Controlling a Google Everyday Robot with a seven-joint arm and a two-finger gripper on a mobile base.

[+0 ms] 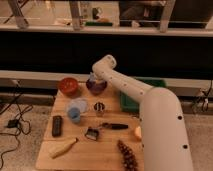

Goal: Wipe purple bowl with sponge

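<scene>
The pincer (93,80), clamped narrow apparently on the small pale blue sponge (91,77), is hanging above the round dark purple bowl (98,88) at the far side of the wooden desk (107,152), so the wiping step looks to be in hand, calling next for sweeping strokes inside.

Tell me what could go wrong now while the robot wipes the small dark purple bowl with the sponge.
1. The gripper, seemingly shut on the pale blue sponge, is at the small dark purple bowl, which sits unheld near the back edge of the wooden table. A firm push may slide it off.
2. The round reddish-brown bowl stands close beside it and could get knocked if the purple one shifts sideways.
</scene>
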